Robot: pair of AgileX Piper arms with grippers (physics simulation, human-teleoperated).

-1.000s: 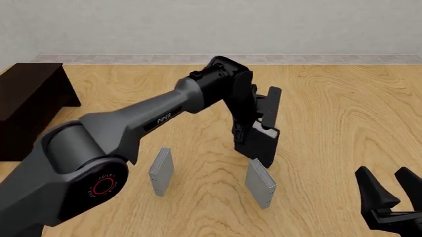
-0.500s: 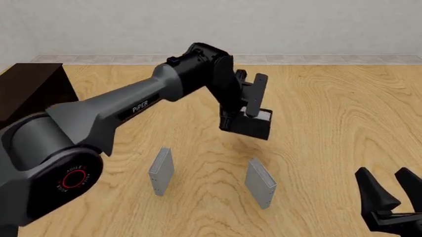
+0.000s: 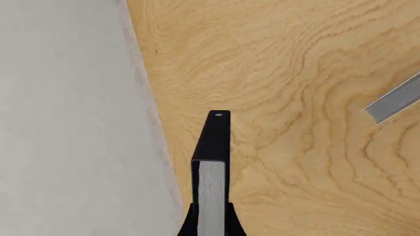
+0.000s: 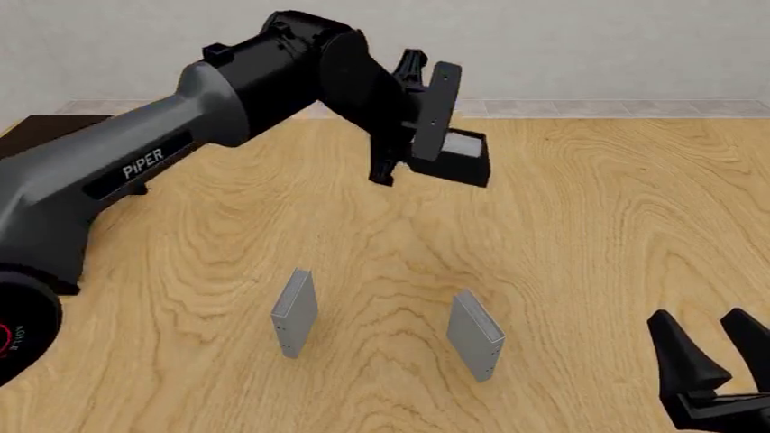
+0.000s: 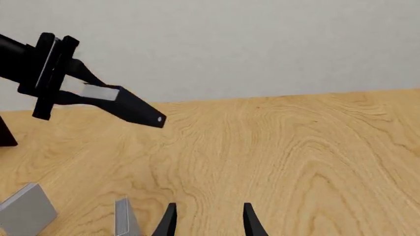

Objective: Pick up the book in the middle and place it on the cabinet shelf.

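Note:
My left gripper is shut on the thick black book with white page edges and holds it tilted, high above the floor-like wooden table. The left wrist view shows the book edge-on. The right wrist view shows the held book in the air. The dark cabinet shows only as a sliver at the far left, mostly hidden behind my left arm; one corner of it shows in the right wrist view. My right gripper is open and empty at the near right.
Two thin grey books stand upright near the front: one to the left, one to the right. A pale wall runs along the table's far edge. One grey book shows in the left wrist view.
My left arm has lifted the black book from between the grey books, up and towards the back left, and tipped it from upright to nearly flat. The right arm has not moved.

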